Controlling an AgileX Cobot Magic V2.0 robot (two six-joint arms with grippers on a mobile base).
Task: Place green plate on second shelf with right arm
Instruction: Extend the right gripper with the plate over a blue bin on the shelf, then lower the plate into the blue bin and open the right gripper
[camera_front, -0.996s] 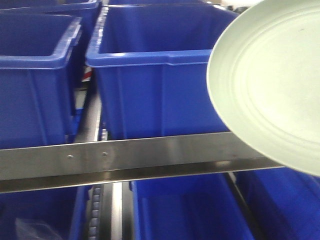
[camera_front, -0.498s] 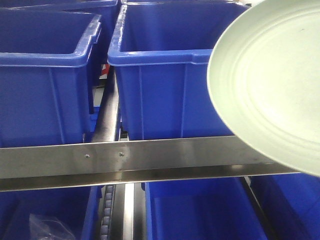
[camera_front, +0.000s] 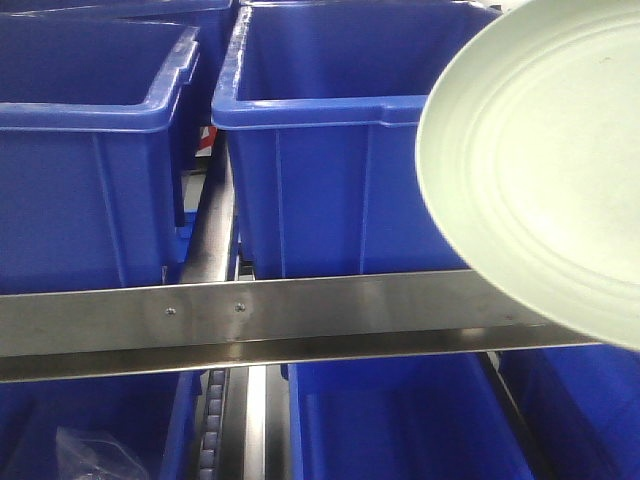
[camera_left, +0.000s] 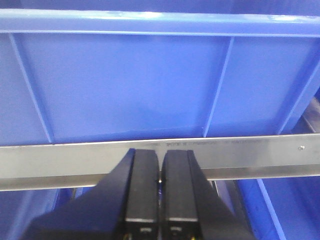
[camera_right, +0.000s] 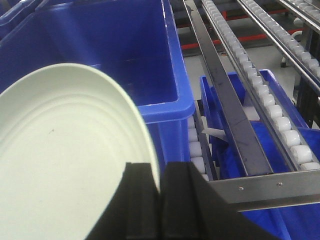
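One round matte green plate, faintly ringed.

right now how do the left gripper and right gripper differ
The left gripper is shut on nothing, fingers pressed together in front of a steel shelf rail. The right gripper is shut on the green plate, pinching its rim above a blue bin. Both have black fingers and point toward the bins.

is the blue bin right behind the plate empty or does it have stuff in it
Empty, as far as visible: the right wrist view shows the blue bin with bare inner walls and floor behind the green plate, which hides the near part.
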